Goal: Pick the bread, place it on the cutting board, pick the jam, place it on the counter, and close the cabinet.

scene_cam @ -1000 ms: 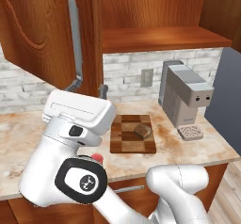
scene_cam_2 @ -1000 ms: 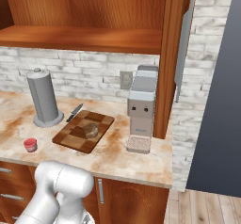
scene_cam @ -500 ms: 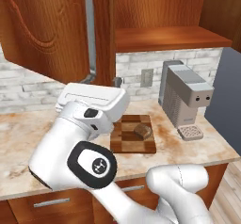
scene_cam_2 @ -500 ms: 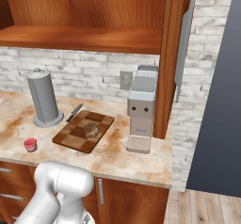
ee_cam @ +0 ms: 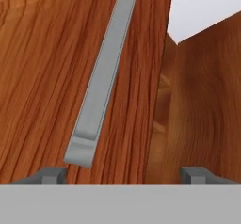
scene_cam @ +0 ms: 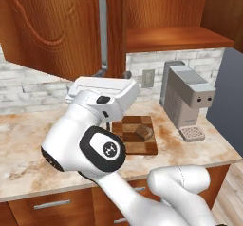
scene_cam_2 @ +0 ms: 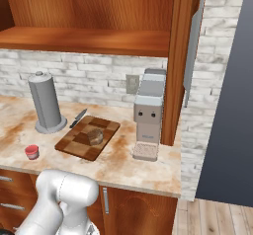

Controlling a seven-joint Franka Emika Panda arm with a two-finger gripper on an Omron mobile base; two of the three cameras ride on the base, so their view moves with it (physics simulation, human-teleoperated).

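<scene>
Seen from the hand, the tool [ee_cam: 123, 173] has its tips spread wide with nothing between them, right up against the cabinet [ee_cam: 42, 63] door, whose silver bar handle [ee_cam: 101, 84] runs from about 7 o'clock up toward 12. On the desk [scene_cam_2: 123, 162], the jam [scene_cam_2: 31, 151] stands nearest the front edge, at about 9 o'clock from the cutting board [scene_cam_2: 74, 142] and apart from it, and the bread [scene_cam_2: 95, 137] lies on the board. Farther back stand a grey paper towel holder [scene_cam_2: 45, 103] at the board's 10 o'clock and a coffee machine [scene_cam_2: 149, 111] at its 3 o'clock, with the cabinet door [scene_cam: 52, 28] swung open above.
</scene>
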